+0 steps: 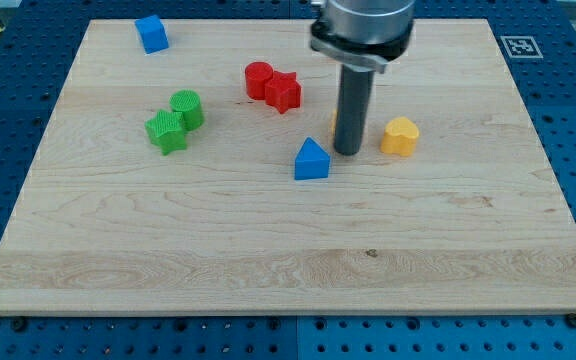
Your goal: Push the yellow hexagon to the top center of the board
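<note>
Camera view: your tip [348, 152] is sitting between blue block [311, 160] and yellow heart, touching neither. No pincer on this rod, so no jaw state. You're already below the hexagon, so push toward the view's top and slightly left.

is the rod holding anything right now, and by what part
Nothing is held. My tip stands on the board between the blue block and the yellow block, touching neither.

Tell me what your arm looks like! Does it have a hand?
No hand and no jaws. My arm ends in a shiny grey metal cylinder with a dark ring under it. Below that hangs a straight dark rod, smooth and round like a thick crayon. Its bottom end is my tip. No cables or markings show.
</note>
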